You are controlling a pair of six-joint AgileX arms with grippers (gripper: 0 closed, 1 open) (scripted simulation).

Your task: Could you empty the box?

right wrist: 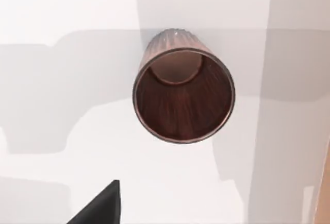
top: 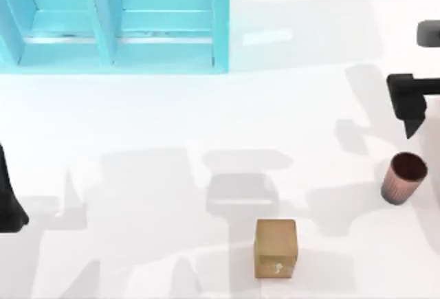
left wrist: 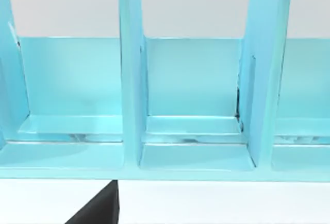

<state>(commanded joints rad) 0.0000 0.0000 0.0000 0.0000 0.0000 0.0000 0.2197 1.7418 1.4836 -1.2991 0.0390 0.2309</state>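
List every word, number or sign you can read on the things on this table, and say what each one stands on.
Nothing here can be read as text.
Brown box: a small pale mark on its front face, too blurred to read.
Ribbed brown cup: no lettering, inside or out.
Blue shelf unit: no label or number on its dividers or back panels.
White table: no print.

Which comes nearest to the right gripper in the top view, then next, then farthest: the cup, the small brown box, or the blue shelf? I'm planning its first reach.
1. Cup: just below the right gripper, at the table's right edge.
2. Small brown box: front centre.
3. Blue shelf: back left.
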